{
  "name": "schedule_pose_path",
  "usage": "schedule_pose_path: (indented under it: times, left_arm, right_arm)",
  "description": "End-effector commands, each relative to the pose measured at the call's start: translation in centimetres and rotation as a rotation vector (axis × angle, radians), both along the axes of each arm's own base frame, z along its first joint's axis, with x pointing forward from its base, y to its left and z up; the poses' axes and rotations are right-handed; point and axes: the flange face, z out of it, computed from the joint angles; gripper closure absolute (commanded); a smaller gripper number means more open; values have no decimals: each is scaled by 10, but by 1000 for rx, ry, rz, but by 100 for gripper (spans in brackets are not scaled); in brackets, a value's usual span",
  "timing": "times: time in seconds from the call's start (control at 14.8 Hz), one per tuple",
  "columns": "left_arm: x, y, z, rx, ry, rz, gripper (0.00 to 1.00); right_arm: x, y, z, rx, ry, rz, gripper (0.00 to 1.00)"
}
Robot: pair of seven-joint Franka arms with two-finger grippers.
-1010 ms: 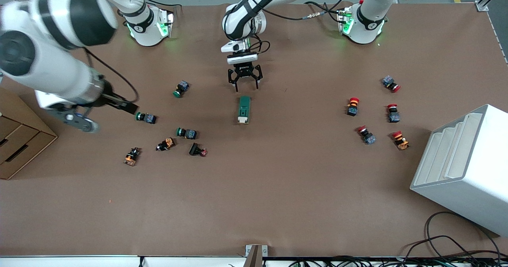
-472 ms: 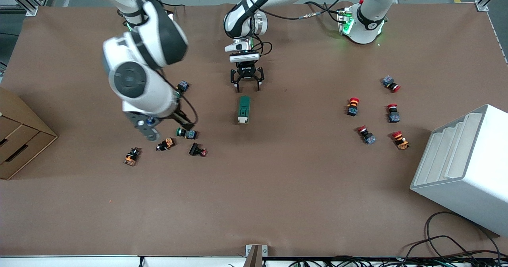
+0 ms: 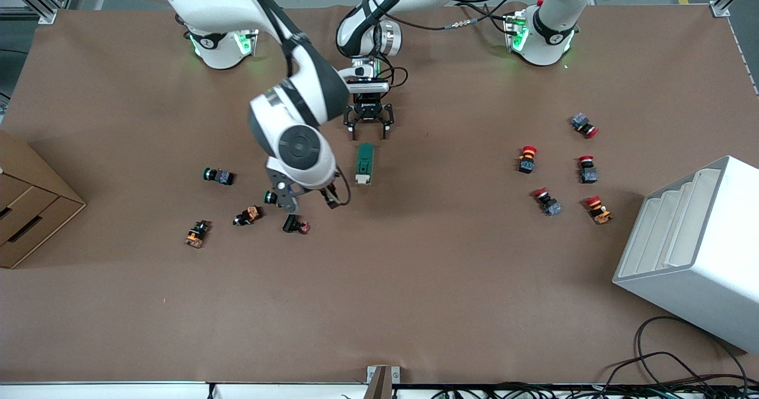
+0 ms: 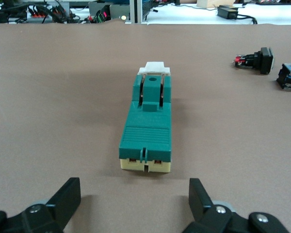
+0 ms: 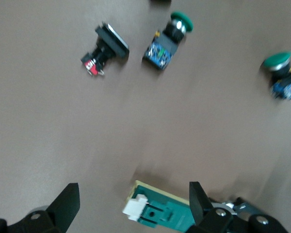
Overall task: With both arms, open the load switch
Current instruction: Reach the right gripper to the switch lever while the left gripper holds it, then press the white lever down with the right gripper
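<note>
The load switch [image 3: 364,163] lies untouched on the tabletop [image 3: 415,280]. The left gripper [image 3: 367,131] hangs just beside it and the right gripper [image 5: 131,204] over the push buttons, fingers spread; gripping and opening remain.

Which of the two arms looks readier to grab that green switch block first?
Probably the left. The left gripper hangs open just above the load switch, lined up with the block's end in its wrist view. The right gripper, also open, is off to the side, over the push buttons.
</note>
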Motion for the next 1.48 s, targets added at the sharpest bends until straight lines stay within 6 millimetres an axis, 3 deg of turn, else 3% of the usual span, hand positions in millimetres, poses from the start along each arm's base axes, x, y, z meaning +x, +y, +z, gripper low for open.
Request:
schedule_pose_path:
  times: [0.0, 0.4, 0.74, 1.15, 1.41]
  left_arm:
    - [6, 3, -17, 4, -39, -26, 3]
    - [5, 5, -19, 15, -38, -29, 3]
    - [6, 5, -19, 10, -37, -23, 3]
    - [7, 5, -19, 0, -31, -7, 3]
    - [7, 8, -22, 5, -28, -3, 3]
  right_arm:
    - [0, 21, -26, -17, 0, -104, 0]
    - [-15, 42, -75, -9, 54, -266, 0]
    - [-30, 55, -96, -6, 114, -284, 0]
    - [-53, 62, -105, -63, 189, -250, 0]
    - [-57, 64, -98, -85, 219, -235, 0]
